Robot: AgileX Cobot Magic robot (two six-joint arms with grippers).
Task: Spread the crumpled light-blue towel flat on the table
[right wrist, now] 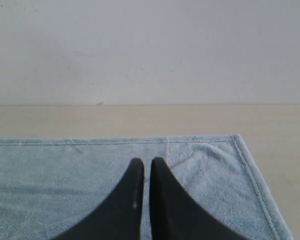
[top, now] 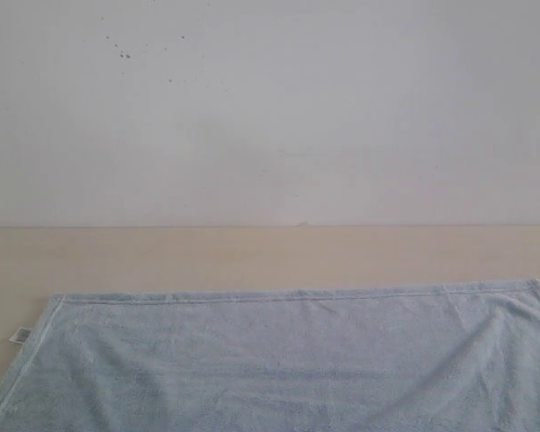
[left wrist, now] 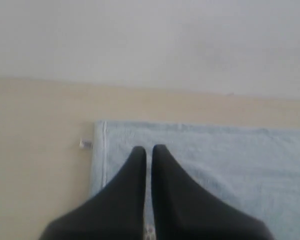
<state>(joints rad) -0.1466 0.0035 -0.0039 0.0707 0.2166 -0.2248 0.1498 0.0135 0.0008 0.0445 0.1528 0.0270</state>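
The towel [top: 279, 360] lies spread over the 6 o'clock half of the worktop [top: 252, 256]; my left pincer [left wrist: 148, 150] and right pincer [right wrist: 147, 162] hang above it, both pressed together on nothing I can see. If either dips and drags, the plush could catch and ruck, likeliest near the 4 o'clock ridge [top: 502, 315].

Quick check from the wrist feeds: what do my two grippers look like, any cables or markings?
Both look alike: the left gripper and right gripper each have two matte black fingers, broad at the base and curving in to rounded tips. No cables, labels or sleeves show. The arms themselves are outside every view.
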